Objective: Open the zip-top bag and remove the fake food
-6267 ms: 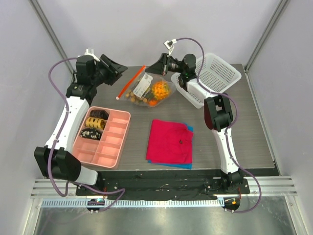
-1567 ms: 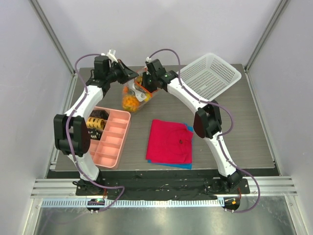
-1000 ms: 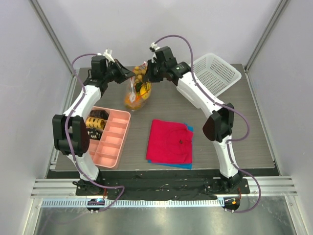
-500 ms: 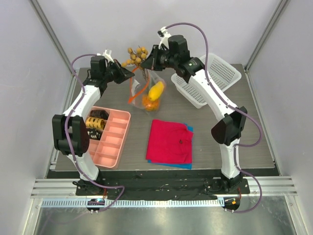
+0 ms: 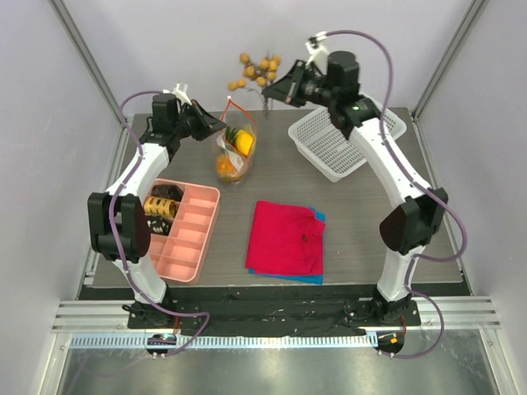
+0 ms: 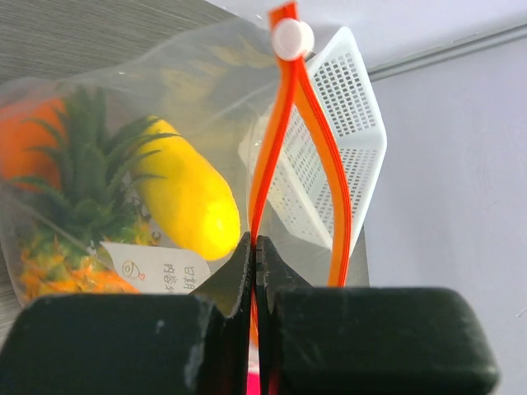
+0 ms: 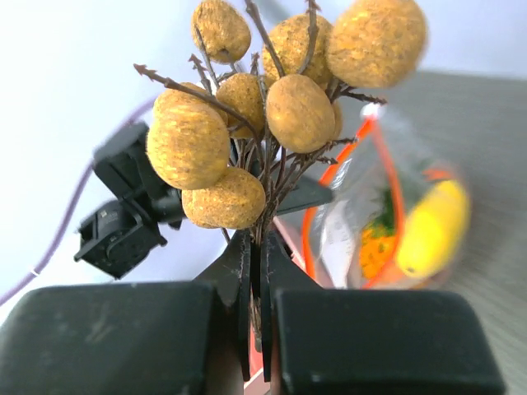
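Observation:
The zip-top bag (image 5: 233, 156) hangs at the table's back with its orange zip strip (image 6: 265, 156) parted into a loop. My left gripper (image 5: 221, 126) (image 6: 256, 247) is shut on one side of that strip. Inside the bag lie a pineapple (image 6: 70, 197), a yellow fruit (image 6: 185, 197) and orange pieces (image 5: 226, 167). My right gripper (image 5: 280, 89) (image 7: 257, 247) is shut on the twiggy stem of a bunch of round brownish-yellow fruits (image 5: 257, 69) (image 7: 272, 107). It holds this fake food in the air, above and to the right of the bag's mouth.
A white mesh basket (image 5: 333, 140) sits at the back right, under the right arm. A pink divided tray (image 5: 177, 239) with dark ringed pieces (image 5: 160, 210) lies front left. A red cloth over a blue one (image 5: 286, 239) lies at front centre.
The right gripper has drawn the fruit bunch up out of the bag and carried it right and higher. The bag stays hanging from the left gripper, which has moved lower and shut.

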Motion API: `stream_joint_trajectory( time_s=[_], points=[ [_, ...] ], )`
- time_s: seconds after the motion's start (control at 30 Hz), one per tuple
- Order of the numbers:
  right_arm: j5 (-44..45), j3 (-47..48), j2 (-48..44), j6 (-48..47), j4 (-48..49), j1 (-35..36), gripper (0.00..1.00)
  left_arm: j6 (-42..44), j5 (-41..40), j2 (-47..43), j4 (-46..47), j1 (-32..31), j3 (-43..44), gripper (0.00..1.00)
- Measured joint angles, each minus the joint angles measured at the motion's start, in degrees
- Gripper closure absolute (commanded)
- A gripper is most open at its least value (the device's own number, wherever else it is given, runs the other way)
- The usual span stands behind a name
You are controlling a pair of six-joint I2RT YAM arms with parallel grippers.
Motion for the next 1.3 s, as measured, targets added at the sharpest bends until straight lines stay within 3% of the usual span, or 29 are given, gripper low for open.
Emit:
stream_joint_trajectory(
  time_s=[0.27, 0.63, 0.7, 0.73, 0.8, 0.83, 0.93, 1.13, 1.3],
  points=[
    [2.2, -7.1, -7.8, -1.3, 0.7, -13.1, 0.99, 0.0, 0.0, 0.0, 0.0, 0.0, 0.0, 1.0],
    [21.6, -13.1, 5.5, -12.2, -11.0, -18.9, 0.97, -1.6, 0.7, 0.0, 0.7, 0.0, -0.2, 1.0],
    [24.4, -13.9, 8.3, -12.7, -12.3, -18.9, 0.9, -1.9, 0.9, 0.0, 1.0, 0.0, -0.3, 1.0],
    [25.4, -14.3, 9.3, -13.0, -12.8, -18.9, 0.73, -2.2, 0.9, 0.0, 1.1, 0.0, -0.4, 1.0],
    [28.0, -14.6, 11.0, -13.7, -13.9, -18.9, 0.54, -2.7, 1.1, 0.0, 1.2, 0.0, -0.5, 1.0],
    [29.0, -14.7, 11.3, -13.6, -14.2, -18.9, 0.39, -2.8, 1.1, 0.0, 1.3, 0.0, -0.5, 1.0],
    [32.2, -14.7, 11.6, -14.8, -15.2, -18.8, 0.2, -3.0, 1.2, 0.0, 1.7, 0.0, -0.5, 1.0],
    [40.6, -12.6, 11.1, -18.0, -18.9, -16.1, 0.13, -3.2, 1.5, 0.0, 2.0, 0.0, -0.5, 1.0],
    [45.2, -7.0, 7.5, -20.1, -21.9, -7.8, 0.14, -3.7, 1.7, 0.0, 2.2, 0.0, -0.5, 1.0]
  ],
)
